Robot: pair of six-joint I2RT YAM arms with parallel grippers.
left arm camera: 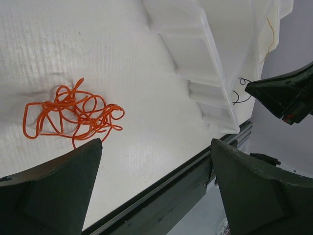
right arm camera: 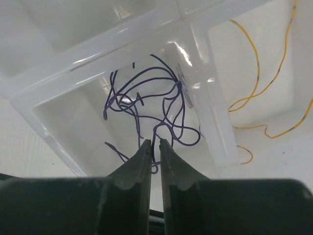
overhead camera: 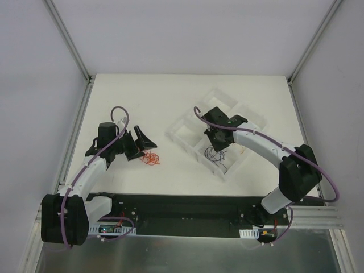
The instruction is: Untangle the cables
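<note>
An orange cable (overhead camera: 151, 158) (left arm camera: 73, 115) lies in a loose tangle on the white table. My left gripper (overhead camera: 143, 151) (left arm camera: 156, 143) hovers just above and beside it, open wide and holding nothing. A dark purple cable (right arm camera: 179, 85) (overhead camera: 215, 153) curls inside a near compartment of the clear divided tray (overhead camera: 187, 122) (right arm camera: 142, 29). My right gripper (overhead camera: 216, 139) (right arm camera: 155, 142) hangs over that compartment. Its jaws are closed to a thin slit, and one purple strand runs through the slit. A thin yellow cable (right arm camera: 256, 49) (left arm camera: 270, 36) lies in the neighbouring compartment.
The tray (left arm camera: 195, 44) sits at an angle right of centre, close to the table's black front rail (left arm camera: 161, 196). Metal frame posts and white walls enclose the table on the left, right and back.
</note>
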